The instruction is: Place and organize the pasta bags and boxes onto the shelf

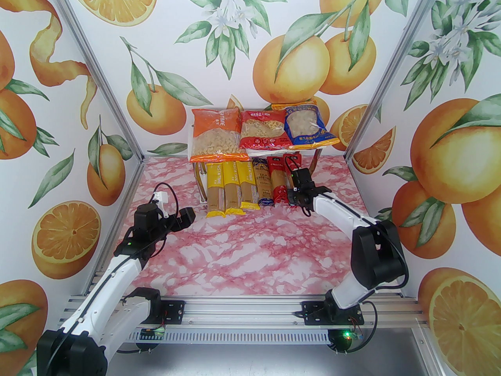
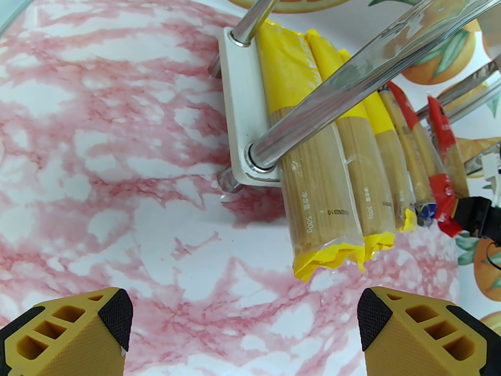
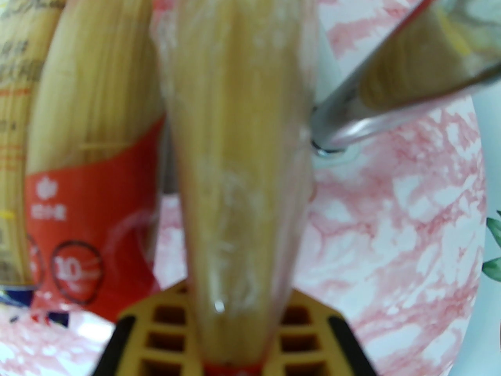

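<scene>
Shelf (image 2: 239,108) sits at 12 o'clock on the table (image 1: 242,249), its top board mostly buried under three fat ones: orange bag (image 1: 214,133), red bag (image 1: 263,131) and blue bag (image 1: 307,125), running 9 to 3. On the lower board, side by side, are three yellow packs (image 1: 233,188), a dark blue pack (image 1: 261,182) and two red packs (image 1: 278,182), far ends tucked out of sight. Right gripper (image 3: 238,327) at 1 o'clock is clamped on the second red pack (image 3: 238,131), which is super blurry with unreadable print. Left gripper (image 2: 243,315) at 9 o'clock hangs spread wide, empty.

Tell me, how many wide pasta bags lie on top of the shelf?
3, side by side on the top board of the shelf: the orange bag on the left, the red bag in the middle, the blue bag on the right. None looks hidden.
</scene>
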You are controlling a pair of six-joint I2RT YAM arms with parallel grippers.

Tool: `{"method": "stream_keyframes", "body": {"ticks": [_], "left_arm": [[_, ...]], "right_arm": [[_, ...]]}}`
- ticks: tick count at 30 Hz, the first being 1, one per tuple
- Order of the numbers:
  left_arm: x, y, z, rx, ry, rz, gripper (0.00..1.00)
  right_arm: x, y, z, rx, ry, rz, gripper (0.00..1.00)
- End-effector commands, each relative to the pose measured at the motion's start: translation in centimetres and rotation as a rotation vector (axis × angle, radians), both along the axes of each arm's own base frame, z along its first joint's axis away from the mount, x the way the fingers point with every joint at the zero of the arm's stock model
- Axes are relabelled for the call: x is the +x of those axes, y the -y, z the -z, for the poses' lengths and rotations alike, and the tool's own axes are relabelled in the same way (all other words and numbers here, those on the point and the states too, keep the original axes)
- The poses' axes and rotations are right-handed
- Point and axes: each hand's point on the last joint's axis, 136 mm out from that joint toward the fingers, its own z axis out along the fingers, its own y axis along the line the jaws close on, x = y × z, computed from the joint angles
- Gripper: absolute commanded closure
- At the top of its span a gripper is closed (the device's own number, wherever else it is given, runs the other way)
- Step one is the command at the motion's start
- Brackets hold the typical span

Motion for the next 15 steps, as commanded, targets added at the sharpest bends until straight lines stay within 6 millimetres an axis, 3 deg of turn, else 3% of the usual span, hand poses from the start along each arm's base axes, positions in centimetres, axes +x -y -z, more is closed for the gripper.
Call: {"method": "stream_keyframes", "body": {"ticks": [1,15], "left_arm": [[0.8,-0.1,-2.0,0.001,0.064,-0.002,0.00],[0.9,-0.2,-2.2,0.009,0.066,-0.002,0.01]], "right_arm": [[6.3,-1.4,-14.1,0.082,0.524,0.014,1.00],[9.0,-1.9,-12.0,-0.021,0.443,-0.036,1.00]]}}
